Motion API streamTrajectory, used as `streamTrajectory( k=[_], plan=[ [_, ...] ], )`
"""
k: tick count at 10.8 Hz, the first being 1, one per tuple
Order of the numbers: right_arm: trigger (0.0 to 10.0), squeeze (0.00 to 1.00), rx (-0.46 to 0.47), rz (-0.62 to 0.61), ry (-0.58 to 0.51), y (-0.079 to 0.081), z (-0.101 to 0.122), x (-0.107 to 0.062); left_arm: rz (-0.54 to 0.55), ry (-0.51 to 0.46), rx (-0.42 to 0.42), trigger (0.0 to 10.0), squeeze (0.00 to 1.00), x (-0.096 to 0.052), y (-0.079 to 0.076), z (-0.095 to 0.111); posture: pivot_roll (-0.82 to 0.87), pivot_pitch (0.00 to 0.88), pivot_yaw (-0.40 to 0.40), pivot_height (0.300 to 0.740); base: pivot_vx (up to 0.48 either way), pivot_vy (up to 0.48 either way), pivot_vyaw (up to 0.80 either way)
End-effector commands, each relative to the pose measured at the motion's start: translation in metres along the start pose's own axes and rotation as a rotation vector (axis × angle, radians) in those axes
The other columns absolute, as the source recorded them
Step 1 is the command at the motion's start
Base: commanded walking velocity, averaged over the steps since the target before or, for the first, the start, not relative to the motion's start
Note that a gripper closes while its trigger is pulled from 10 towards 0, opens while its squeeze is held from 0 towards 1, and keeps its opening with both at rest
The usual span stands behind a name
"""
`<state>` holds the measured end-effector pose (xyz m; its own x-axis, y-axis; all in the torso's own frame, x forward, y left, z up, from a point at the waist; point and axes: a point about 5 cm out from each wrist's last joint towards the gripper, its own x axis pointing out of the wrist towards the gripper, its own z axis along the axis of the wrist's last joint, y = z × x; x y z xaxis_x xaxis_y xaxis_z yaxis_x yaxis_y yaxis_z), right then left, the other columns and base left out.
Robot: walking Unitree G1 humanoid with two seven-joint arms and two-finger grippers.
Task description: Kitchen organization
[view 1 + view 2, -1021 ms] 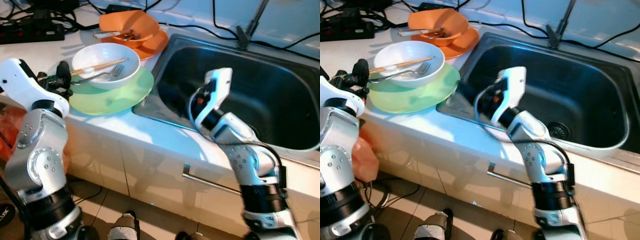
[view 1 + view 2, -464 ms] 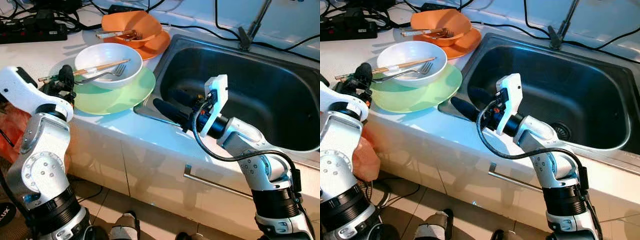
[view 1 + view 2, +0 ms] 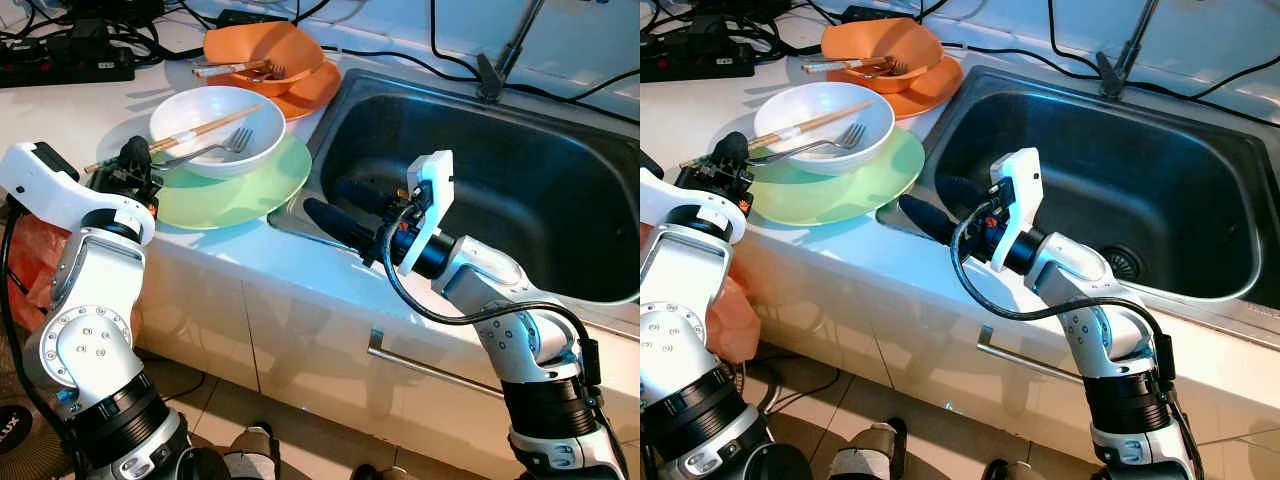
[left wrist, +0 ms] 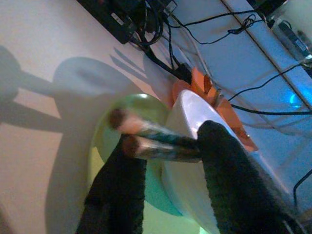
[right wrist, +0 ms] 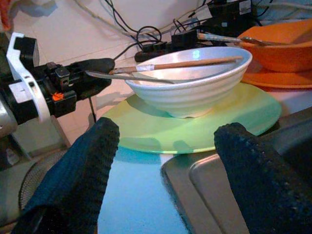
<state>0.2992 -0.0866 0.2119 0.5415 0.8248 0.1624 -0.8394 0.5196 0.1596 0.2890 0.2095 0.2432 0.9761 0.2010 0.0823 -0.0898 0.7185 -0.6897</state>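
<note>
The left pincer [image 4: 165, 146] was clenched on the near ends of the chopsticks [image 3: 200, 129], which lay across the white bowl [image 3: 216, 131] on the green plate [image 3: 255, 190], probably to lift them clear, while the right pincer [image 5: 163, 170], spread and empty, waited at the sink [image 3: 520, 180] edge.

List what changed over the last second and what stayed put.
The right gripper turned slightly, still pointing across the sink's corner toward the green plate, fingers open. The left gripper closed on the chopsticks' ends, tilting them. White bowl, fork and orange dishes stayed put.
</note>
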Motion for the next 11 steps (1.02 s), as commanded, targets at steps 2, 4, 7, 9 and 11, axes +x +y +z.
streamTrajectory(
  k=[2, 4, 7, 9, 11],
  plan=[
    [10.0, 0.00, -0.010, 0.006, 0.004, 0.004, -0.002, -0.001, -0.007, -0.028, -0.018, 0.0, 0.00, -0.001, -0.007, 0.006, 0.24, 0.132, -0.038, 0.740, 0.000, 0.000, 0.00],
    [10.0, 0.00, -0.008, 0.004, 0.006, 0.004, -0.004, -0.001, -0.015, -0.071, -0.021, 0.0, 0.00, 0.000, -0.008, 0.015, 0.24, 0.130, -0.037, 0.740, 0.000, 0.000, 0.00],
    [10.0, 0.00, -0.008, 0.002, 0.005, 0.004, -0.006, 0.000, -0.079, -0.134, -0.064, 0.0, 0.00, -0.001, -0.014, 0.027, 0.24, 0.125, -0.036, 0.740, 0.000, 0.000, 0.00],
    [10.0, 0.00, -0.010, 0.001, 0.004, 0.004, -0.006, 0.001, -0.176, -0.155, -0.121, 0.0, 0.00, -0.001, -0.025, 0.032, 0.25, 0.121, -0.035, 0.740, 0.000, 0.000, 0.00],
    [10.0, 0.00, -0.008, -0.002, 0.001, 0.004, -0.008, 0.002, -0.273, -0.151, -0.184, 0.0, 0.00, 0.000, -0.037, 0.033, 0.25, 0.115, -0.030, 0.740, 0.000, 0.000, 0.00]
  ],
)
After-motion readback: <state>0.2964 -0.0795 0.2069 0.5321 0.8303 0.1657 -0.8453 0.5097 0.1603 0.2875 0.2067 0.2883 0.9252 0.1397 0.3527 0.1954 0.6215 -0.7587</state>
